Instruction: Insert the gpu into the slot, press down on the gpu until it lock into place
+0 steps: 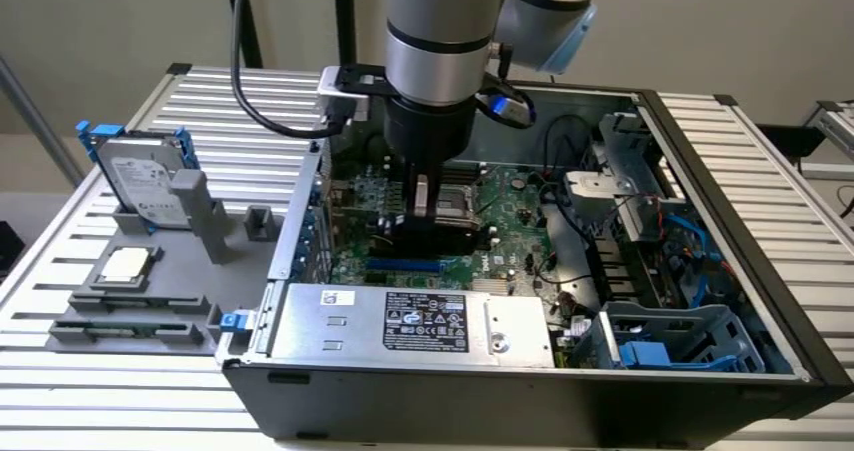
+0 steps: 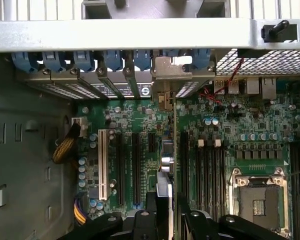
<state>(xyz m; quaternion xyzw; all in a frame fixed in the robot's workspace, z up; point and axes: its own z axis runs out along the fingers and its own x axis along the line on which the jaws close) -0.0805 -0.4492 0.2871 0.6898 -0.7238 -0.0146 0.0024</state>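
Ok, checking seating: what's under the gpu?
In the exterior view the blue slot shows just beneath the gpu, which the gripper holds. Their contact edge is hidden by the card.

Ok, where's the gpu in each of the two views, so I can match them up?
Exterior view: the gpu stands on edge under the gripper, mid-case, beside the blue slot.
Wrist view: the gpu is edge-on, a thin line running from its silver bracket to the gripper.
Shared landmark: the square CPU socket.
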